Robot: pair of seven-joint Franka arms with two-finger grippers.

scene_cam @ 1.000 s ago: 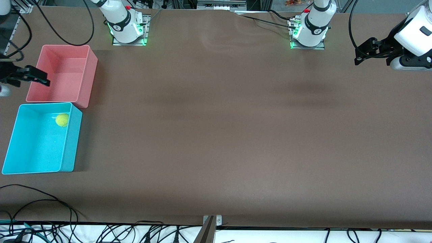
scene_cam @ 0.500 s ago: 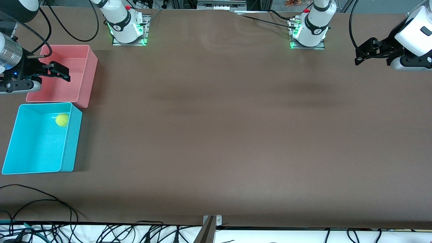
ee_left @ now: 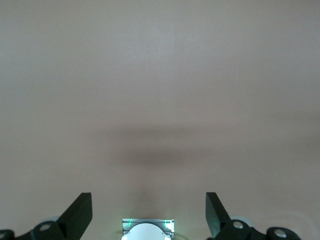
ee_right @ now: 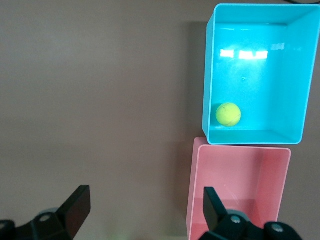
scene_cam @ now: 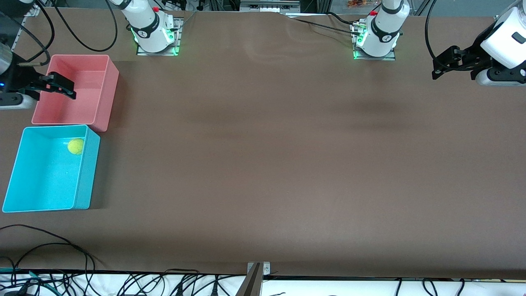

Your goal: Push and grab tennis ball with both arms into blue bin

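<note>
Tennis ball lies inside the blue bin, in the corner of the bin next to the pink bin, touching or almost touching the bin wall on the side toward the left arm's end of the surface. No fingers contact the ball.

Right gripper is up in the air over the pink bin's edge, the edge away from the left arm; fingers spread wide, nothing between them. The right wrist view looks down on both bins, with the ball well apart from the fingers.

Left gripper hangs over the bare surface at the left arm's end, well apart from the blue bin. Fingers spread, holding nothing. The left wrist view shows brown surface, a soft shadow and a white arm base at the bottom edge.

Hard to make out: the right arm's wrist is cut off at the picture edge in the front view; only the fingertips show in either wrist view. The blue bin's wall hides the ball's contact with the bin floor in the front view.

Edges and room: the blue bin and pink bin stand end to end, touching or nearly so. The blue bin sits nearer the front camera than the pink one. From the blue bin toward the left arm's end the surface is open.
</note>
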